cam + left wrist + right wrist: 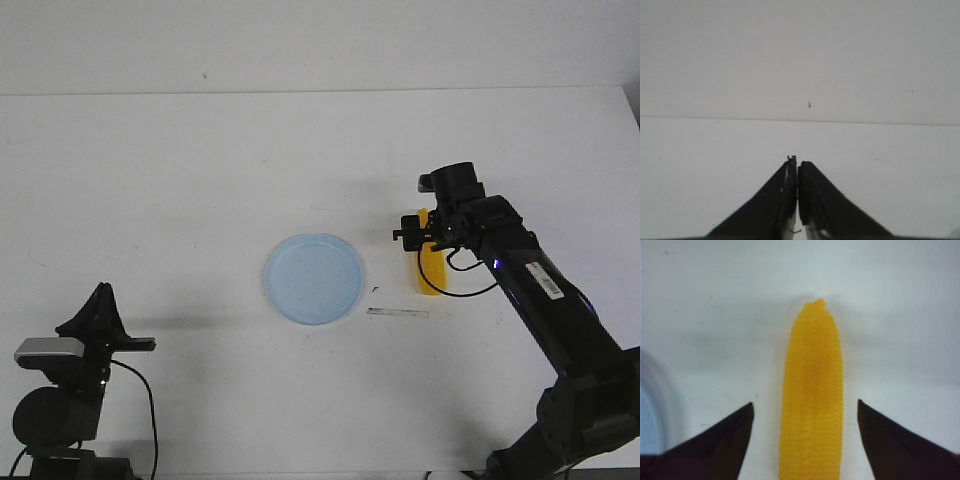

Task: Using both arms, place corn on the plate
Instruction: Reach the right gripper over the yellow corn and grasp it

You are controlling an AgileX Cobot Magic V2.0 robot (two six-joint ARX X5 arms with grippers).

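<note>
Right pincer (805, 440) spread wide astride the corn (812, 400), untouching; left pincer (798, 200) closed.

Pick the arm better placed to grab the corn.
Right. The right gripper hangs open, a finger either side of the corn, beside the plate. The left gripper is shut, far away.

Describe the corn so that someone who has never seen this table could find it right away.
Start at the pale blue plate near the middle of the white table. Look to its right, under the right hand, whose fingers are spread on either side of the corn. It is the only bright yellow thing there: a long cob with rows of kernels, narrowing to a point.
</note>
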